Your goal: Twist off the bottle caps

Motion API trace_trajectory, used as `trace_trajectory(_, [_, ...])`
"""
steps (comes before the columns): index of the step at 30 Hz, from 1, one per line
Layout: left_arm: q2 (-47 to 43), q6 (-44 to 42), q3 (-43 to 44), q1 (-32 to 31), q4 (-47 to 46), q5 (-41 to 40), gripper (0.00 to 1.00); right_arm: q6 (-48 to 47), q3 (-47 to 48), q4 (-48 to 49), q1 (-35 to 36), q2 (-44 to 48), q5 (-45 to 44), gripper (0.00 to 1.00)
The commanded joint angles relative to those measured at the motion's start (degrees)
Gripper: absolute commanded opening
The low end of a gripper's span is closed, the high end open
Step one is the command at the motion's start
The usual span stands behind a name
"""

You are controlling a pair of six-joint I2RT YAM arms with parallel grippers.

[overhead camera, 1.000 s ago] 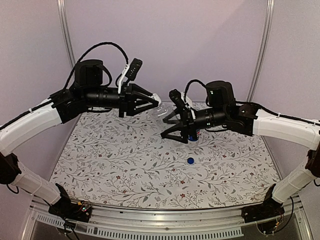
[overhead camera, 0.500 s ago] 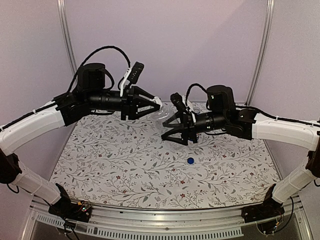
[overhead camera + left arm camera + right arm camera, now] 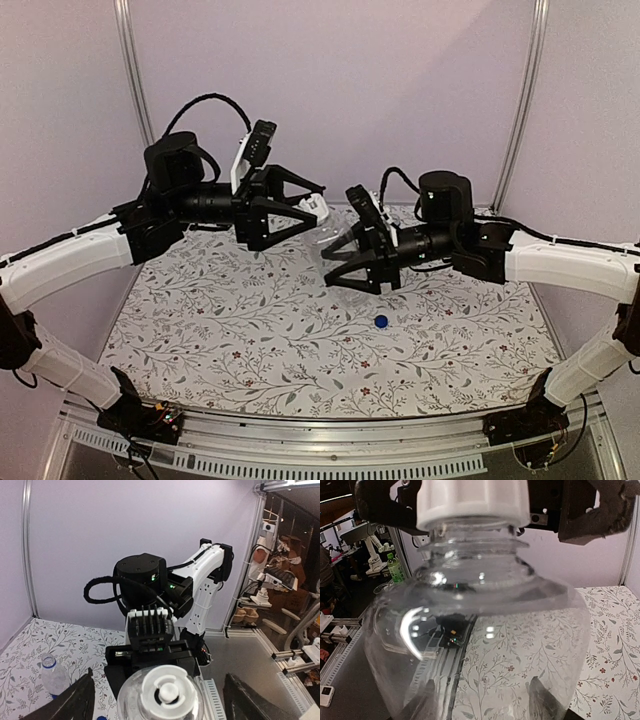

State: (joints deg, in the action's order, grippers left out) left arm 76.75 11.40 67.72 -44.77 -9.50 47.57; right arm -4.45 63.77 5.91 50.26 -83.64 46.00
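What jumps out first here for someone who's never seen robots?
Two arms meet in mid-air: the right arm's fingers hold a clear bottle, and the left arm's fingers stand open either side of its white cap. A blue cap lies on the flowered table below.

View from above & behind: two black-and-white robot arms reach in over a table [image 3: 220,330] w/ a floral-print cover, lilac walls at the back. L gripper [image 3: 316,200] is held up near centre, pointing right, jaws spread wide around a white cap [image 3: 320,209]. R gripper [image 3: 336,262] points left, just below it, fingers closed on a clear bottle [image 3: 331,233] that tilts up toward that cap. A small blue cap [image 3: 380,321] lies on the cover, below the R gripper.
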Motion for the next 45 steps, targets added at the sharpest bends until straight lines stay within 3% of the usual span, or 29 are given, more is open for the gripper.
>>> trace_trajectory(1, [-0.3, 3.6, -1.0, -0.5, -9.4, 4.5, 0.87, 2.6, -1.0, 4.7, 0.3, 2.0, 3.7, 0.33])
trace_trajectory(8, [2.5, 8.8, -1.1, -0.9, -17.3, 8.1, 0.77, 5.7, -1.6, 8.0, 0.3, 2.4, 5.8, 0.32])
trace_trajectory(22, [5.7, 11.9, -0.2, -2.2, -21.4, 9.8, 0.65, 6.5, -2.4, 8.5, 0.3, 1.8, 6.3, 0.32])
trace_trajectory(26, [5.9, 12.3, -0.1, -2.2, -21.7, 10.1, 0.64, 6.6, -2.3, 8.7, 0.3, 1.6, 6.5, 0.31])
trace_trajectory(35, [5.9, 11.8, 0.0, -2.2, -20.8, 9.7, 0.48, 6.9, -2.5, 8.4, 0.3, 1.7, 5.2, 0.32])
trace_trajectory(45, [5.8, 10.8, 0.6, -2.2, -19.2, 8.6, 0.44, 7.0, -2.8, 8.1, 0.3, 1.4, 5.0, 0.31])
